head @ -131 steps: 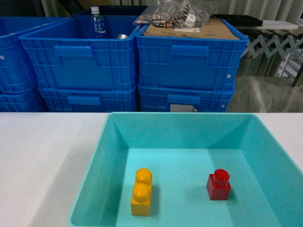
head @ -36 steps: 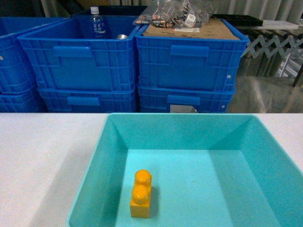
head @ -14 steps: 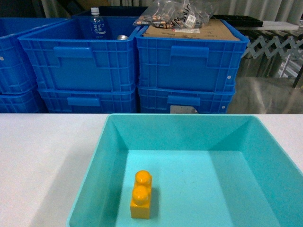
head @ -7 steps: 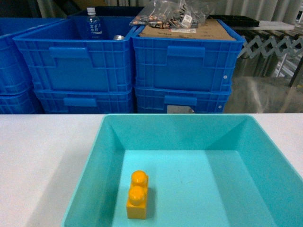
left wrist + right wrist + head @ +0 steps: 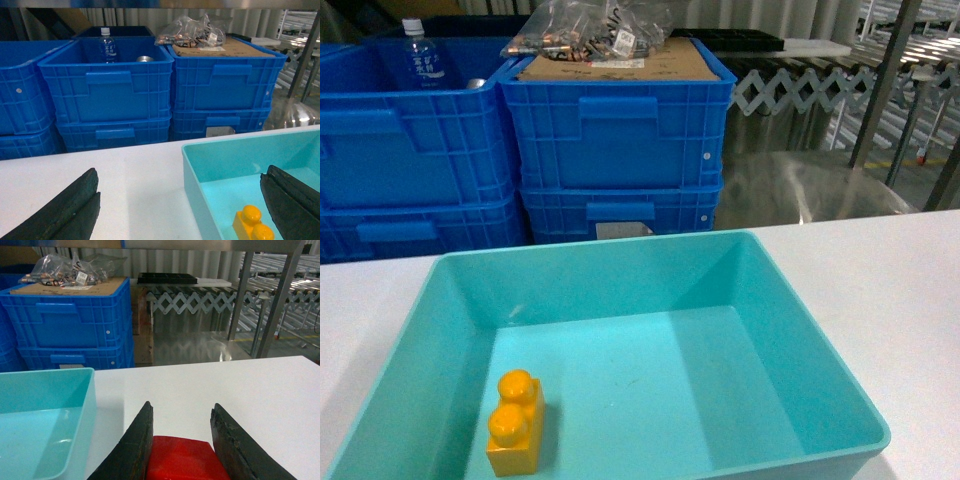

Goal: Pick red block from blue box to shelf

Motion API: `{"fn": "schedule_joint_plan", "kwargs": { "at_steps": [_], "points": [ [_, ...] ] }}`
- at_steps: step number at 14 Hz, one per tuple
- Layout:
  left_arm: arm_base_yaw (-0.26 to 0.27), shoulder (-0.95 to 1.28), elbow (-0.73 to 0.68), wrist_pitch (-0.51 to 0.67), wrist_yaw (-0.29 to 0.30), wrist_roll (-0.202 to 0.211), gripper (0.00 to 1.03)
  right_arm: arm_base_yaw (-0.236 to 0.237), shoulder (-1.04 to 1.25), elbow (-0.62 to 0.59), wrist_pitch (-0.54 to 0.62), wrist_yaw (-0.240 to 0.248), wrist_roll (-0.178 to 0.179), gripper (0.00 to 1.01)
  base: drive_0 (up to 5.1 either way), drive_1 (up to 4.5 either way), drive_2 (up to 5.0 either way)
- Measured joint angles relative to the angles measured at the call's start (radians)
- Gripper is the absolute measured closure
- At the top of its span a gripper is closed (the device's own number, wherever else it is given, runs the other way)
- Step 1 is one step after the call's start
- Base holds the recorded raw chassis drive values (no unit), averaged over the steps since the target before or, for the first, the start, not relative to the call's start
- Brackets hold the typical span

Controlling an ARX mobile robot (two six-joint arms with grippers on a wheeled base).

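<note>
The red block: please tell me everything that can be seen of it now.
Only the right wrist view shows the red block. It looks like glossy red plastic, with a smooth top face and a rounded edge; no stud is visible from here. It sits clamped between the two dark fingers of the right gripper, which touch it on both sides, above the white table and outside the blue box. Its lower part is cut off.

Water bottle [image 5: 105, 45] in left dark blue crate [image 5: 107, 80]: blue label with white characters, too small and blurred to read. Same bottle in head view: white marks on label, illegible. Clear bag [image 5: 582, 28] atop cardboard on right crate [image 5: 618, 120]: small white tag with dark print, unreadable. Pale sticker [image 5: 622, 230] low on lower crate front: no legible text. Nothing else lettered.
</note>
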State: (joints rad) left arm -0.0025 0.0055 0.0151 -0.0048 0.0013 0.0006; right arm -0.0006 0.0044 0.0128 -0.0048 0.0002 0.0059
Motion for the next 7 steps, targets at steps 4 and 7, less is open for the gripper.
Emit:
{"fn": "schedule_joint_plan", "kwargs": {
  "at_steps": [4, 7],
  "points": [
    [0.002, 0.000, 0.000, 0.001, -0.003, 0.000, 0.05, 0.000, 0.000, 0.000, 0.000, -0.001, 0.000, 0.73, 0.0, 0.00, 0.0],
    [0.002, 0.000, 0.000, 0.000, -0.002, 0.000, 0.05, 0.000, 0.000, 0.000, 0.000, 0.000, 0.000, 0.73, -1.8, -1.77, -1.8]
  ]
}}
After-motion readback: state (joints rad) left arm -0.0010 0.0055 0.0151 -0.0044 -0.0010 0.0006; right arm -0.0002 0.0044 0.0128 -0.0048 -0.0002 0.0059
